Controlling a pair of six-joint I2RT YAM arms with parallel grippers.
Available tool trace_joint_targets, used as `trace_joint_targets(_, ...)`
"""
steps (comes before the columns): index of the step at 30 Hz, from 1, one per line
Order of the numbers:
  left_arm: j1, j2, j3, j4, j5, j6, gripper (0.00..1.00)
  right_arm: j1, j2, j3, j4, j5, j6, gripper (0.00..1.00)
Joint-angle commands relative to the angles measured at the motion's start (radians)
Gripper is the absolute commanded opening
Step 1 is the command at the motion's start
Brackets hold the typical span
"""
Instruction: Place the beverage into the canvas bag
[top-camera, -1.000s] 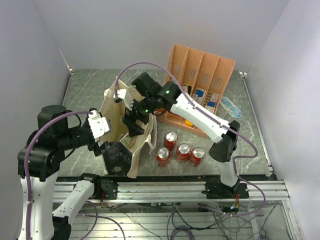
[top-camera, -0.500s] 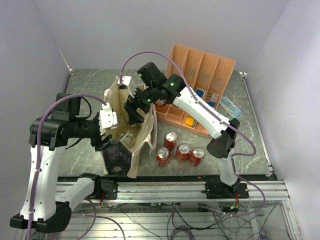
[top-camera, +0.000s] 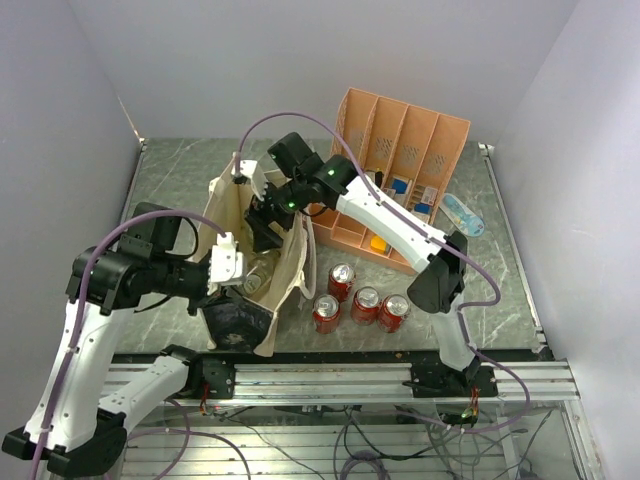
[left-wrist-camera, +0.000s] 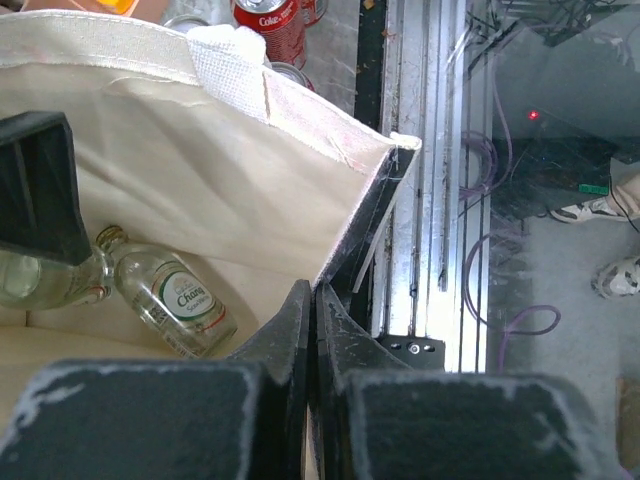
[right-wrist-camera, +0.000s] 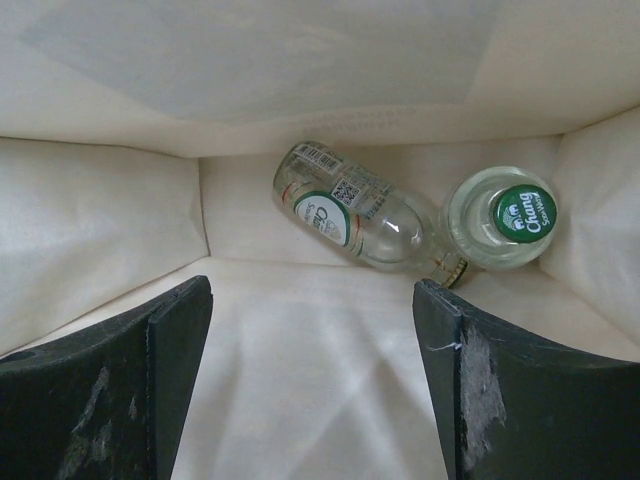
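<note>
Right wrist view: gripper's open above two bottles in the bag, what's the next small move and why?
Probably raise the right gripper straight up out of the canvas bag: it is open and empty, the lying bottle and the upright bottle rest inside, and the left gripper holds its rim.

Orange-pink organizer (top-camera: 405, 130) on marble table (top-camera: 170, 180), far right; clear bottle (top-camera: 462, 214) lying just beside.

Wht walls (top-camera: 300, 60), gry marble tbl (top-camera: 170, 185), alu rail (top-camera: 330, 380).
</note>
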Motion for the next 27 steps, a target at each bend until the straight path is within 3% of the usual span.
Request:
trace_joint_targets(1, -0.027, 0.026, -0.014, -0.009, -0.011, 0.028, 0.07, -0.003, 0.016, -0.024, 0.033, -0.02, 0.011, 0.8)
trace_joint_targets(6, -0.075, 0.048, -0.013, -0.012, -0.106, 0.096, 0.07, 0.0, 0.017, -0.066, 0.044, -0.014, 0.007, 0.79)
trace_joint_targets(14, -0.169, -0.009, -0.137, -0.012, -0.263, 0.274, 0.07, -0.001, 0.02, -0.133, 0.081, 0.01, 0.007, 0.79)
trace_joint_targets(27, -0.189, -0.021, -0.229, -0.012, -0.288, 0.345, 0.07, 0.012, -0.003, -0.308, 0.256, 0.028, 0.04, 0.8)
